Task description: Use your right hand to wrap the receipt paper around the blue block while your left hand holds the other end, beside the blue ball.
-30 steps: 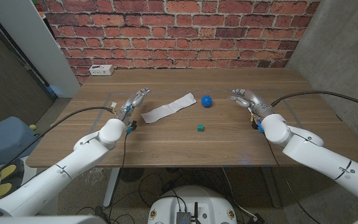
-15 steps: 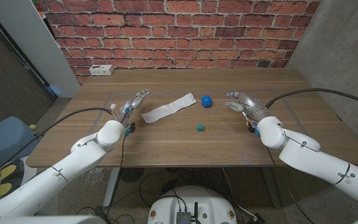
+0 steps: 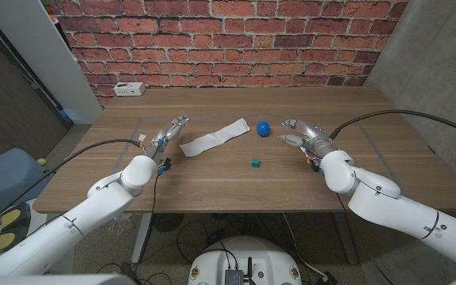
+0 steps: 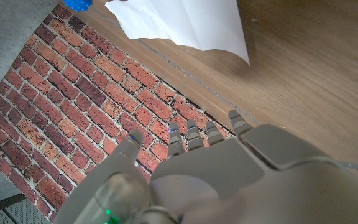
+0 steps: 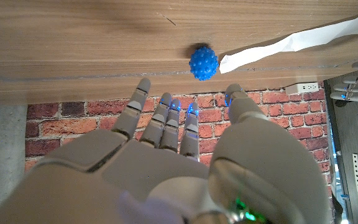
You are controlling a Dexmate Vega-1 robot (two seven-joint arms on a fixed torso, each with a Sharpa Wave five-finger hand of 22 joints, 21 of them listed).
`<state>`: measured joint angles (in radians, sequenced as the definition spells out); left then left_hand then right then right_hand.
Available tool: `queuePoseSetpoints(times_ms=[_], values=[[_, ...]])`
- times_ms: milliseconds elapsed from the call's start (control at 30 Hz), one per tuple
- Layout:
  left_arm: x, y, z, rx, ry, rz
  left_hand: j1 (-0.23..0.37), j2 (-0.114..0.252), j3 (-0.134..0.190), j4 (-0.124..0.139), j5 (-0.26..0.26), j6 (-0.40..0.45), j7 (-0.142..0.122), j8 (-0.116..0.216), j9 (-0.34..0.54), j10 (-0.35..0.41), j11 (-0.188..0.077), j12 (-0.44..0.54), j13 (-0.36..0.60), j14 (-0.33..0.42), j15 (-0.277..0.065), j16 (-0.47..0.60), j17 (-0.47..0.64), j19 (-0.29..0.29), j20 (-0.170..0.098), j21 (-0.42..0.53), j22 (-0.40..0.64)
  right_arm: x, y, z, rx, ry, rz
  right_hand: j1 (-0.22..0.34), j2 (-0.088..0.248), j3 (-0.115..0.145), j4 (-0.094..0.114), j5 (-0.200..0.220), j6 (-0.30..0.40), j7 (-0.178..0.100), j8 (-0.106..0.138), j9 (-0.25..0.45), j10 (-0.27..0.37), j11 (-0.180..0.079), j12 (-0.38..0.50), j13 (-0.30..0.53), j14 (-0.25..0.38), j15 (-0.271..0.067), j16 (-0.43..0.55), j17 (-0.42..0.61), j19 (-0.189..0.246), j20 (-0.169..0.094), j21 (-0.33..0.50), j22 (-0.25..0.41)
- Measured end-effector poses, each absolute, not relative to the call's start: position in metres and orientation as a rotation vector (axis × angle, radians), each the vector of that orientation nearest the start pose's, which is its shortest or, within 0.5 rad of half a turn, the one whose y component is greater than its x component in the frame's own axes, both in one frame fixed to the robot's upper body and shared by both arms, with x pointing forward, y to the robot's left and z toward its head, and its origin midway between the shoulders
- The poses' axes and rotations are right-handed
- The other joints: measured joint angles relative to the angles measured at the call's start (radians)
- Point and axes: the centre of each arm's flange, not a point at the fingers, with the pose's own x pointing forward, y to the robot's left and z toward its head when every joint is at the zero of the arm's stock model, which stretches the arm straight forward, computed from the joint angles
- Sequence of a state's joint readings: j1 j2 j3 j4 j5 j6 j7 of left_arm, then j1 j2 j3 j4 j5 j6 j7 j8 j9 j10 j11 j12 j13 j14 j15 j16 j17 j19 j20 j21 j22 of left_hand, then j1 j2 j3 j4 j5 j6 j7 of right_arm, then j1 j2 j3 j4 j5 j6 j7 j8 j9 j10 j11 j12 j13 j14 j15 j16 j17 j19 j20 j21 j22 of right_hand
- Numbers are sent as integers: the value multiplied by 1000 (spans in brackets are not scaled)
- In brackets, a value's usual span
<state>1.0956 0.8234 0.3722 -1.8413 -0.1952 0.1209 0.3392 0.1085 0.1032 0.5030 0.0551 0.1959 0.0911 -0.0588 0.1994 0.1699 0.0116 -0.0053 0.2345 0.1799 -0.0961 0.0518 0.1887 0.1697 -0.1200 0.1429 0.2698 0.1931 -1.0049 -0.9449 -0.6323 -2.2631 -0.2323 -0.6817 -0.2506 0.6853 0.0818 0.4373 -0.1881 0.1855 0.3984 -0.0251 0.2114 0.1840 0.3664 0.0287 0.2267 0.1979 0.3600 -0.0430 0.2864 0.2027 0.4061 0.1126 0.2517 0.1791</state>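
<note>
A white strip of receipt paper (image 3: 214, 137) lies slantwise on the wooden table (image 3: 212, 182), and its near end (image 4: 185, 25) appears in the left wrist view. A spiky blue ball (image 3: 264, 127) sits just right of the strip's far end; the right wrist view has the ball (image 5: 203, 62) and the paper end (image 5: 291, 42) close together. A small teal-blue block (image 3: 255, 163) stands nearer the front edge, below the ball. My left hand (image 3: 167, 132) hovers open just left of the paper. My right hand (image 3: 305, 135) is open, fingers pointing toward the ball.
A white box lies at the table's back left corner. A brick wall (image 3: 228, 39) stands behind the table. Black cables (image 3: 394, 117) run from both wrists.
My right hand has moved left toward the blue ball. The left hand, paper, ball and block have stayed put.
</note>
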Motion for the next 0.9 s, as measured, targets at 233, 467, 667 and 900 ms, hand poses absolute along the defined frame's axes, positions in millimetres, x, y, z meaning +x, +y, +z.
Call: queuePoseSetpoints(times_ms=[233, 467, 667, 900], values=[[570, 292, -50, 599, -502, 46, 0, 0, -3, 3, 0, 0, 0, 0, 0, 0, 0, -5, 0, 0, 0, 0, 0, 0, 0, -4, 0, 503, -188, -35, -1180, -483, -59, 68, -13, 4, -4, 7, 33, -8, 8, 0, 35, -10, 0, 0, 35, -4, 17, 9, 27, -2, 4, 5], [570, 294, -52, 597, -503, 48, 0, 0, -3, 3, 0, 0, 0, -4, 0, 0, 0, -7, 0, 0, 0, 0, 0, 0, 0, -4, 0, 501, -179, -36, -1222, -486, -47, 94, -16, 8, 0, 7, 43, -11, 8, 0, 45, -9, 0, 0, 40, 2, 24, 14, 32, 4, 4, 5], [570, 295, -53, 594, -505, 47, 0, 0, -3, 3, 0, 0, 0, -4, 0, 0, 0, -7, 0, 0, 0, 0, 0, 0, 0, -4, 0, 499, -167, -39, -1258, -489, -18, 112, -16, 8, 0, 11, 47, -15, 8, 0, 46, -11, 0, 0, 55, -2, 32, 18, 40, -4, 8, 5], [569, 296, -55, 591, -506, 46, -4, -4, -3, 3, 0, 0, 0, -8, 0, 0, 0, -7, 0, 0, 0, 0, 0, 0, 0, -4, 0, 498, -157, -43, -1291, -488, 10, 131, -24, 8, 0, 11, 54, -11, 8, 0, 58, -11, 0, 2, 73, -2, 42, 23, 52, -5, 10, 5]])
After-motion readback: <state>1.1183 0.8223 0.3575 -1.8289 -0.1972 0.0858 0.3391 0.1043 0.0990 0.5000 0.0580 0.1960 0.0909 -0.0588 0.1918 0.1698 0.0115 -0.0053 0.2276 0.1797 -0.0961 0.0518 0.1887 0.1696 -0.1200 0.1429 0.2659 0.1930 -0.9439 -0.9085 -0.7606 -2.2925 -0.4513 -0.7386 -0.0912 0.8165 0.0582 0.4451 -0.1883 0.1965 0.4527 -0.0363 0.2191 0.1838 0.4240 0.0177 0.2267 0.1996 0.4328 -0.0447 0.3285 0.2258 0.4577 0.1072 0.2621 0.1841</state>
